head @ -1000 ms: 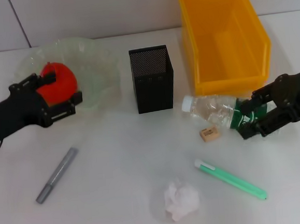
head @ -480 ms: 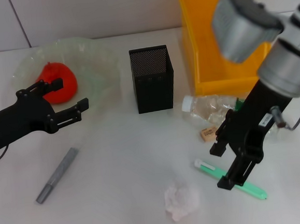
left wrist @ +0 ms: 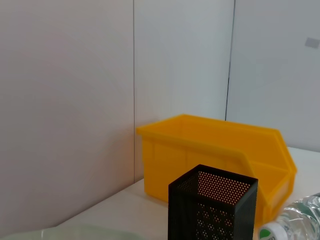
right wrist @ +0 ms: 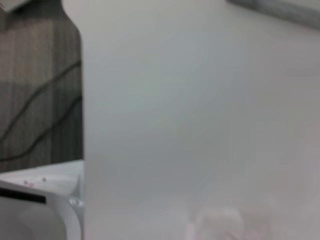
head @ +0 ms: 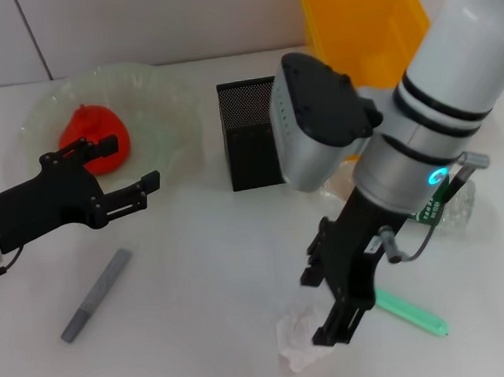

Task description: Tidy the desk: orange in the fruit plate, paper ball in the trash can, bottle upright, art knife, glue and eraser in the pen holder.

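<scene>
The orange (head: 90,131) lies in the pale-green fruit plate (head: 166,99). My left gripper (head: 124,165) hovers open just in front of it, holding nothing. My right gripper (head: 324,303) is open and points down right beside the white paper ball (head: 294,335), partly covering it. The black mesh pen holder (head: 248,141) (left wrist: 212,205) stands mid-table, with the yellow trash can (head: 360,14) (left wrist: 215,155) to its right. The bottle (head: 459,204) (left wrist: 295,222) lies on its side, mostly behind my right arm. The eraser is hidden.
A grey stick-shaped tool (head: 94,295) lies at front left. A green one (head: 415,315) lies at front right, partly under my right arm. I cannot tell which is the knife or the glue. A white wall backs the table.
My left gripper drew back from the orange in the plate, still open. My right arm swung from the bottle, over the green stick, to the paper ball.
</scene>
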Robot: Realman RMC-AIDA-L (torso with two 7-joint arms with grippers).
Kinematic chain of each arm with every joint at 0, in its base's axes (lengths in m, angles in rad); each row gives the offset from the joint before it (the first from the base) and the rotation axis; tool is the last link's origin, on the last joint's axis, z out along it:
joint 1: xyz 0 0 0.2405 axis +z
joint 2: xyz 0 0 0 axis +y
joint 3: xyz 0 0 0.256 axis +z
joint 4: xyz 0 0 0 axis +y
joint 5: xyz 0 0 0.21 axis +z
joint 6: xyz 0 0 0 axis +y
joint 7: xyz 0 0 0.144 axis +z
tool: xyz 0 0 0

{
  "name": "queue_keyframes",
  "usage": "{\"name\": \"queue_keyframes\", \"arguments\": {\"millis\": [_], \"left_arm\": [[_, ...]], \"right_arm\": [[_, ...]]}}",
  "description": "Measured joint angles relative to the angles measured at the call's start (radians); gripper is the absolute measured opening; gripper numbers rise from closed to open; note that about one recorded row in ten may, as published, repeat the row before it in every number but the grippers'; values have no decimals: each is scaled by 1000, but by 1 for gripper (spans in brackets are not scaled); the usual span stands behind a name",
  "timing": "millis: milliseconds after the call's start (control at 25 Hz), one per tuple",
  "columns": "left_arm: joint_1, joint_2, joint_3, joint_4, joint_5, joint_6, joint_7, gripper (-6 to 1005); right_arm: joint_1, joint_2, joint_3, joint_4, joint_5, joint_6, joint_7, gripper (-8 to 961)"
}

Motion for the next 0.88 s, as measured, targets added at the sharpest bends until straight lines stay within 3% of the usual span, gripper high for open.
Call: {"name": "queue_keyframes", "arguments": {"millis": [480, 880], "left_arm": [[-8, -1, 12, -3, 0, -4, 0, 852], [-10, -2, 15, -3, 0, -4, 0, 849]], "right_arm": [[-15, 2, -154, 68, 28, 135, 3, 780], [-10, 2, -217, 73, -3, 182, 25, 775]]}}
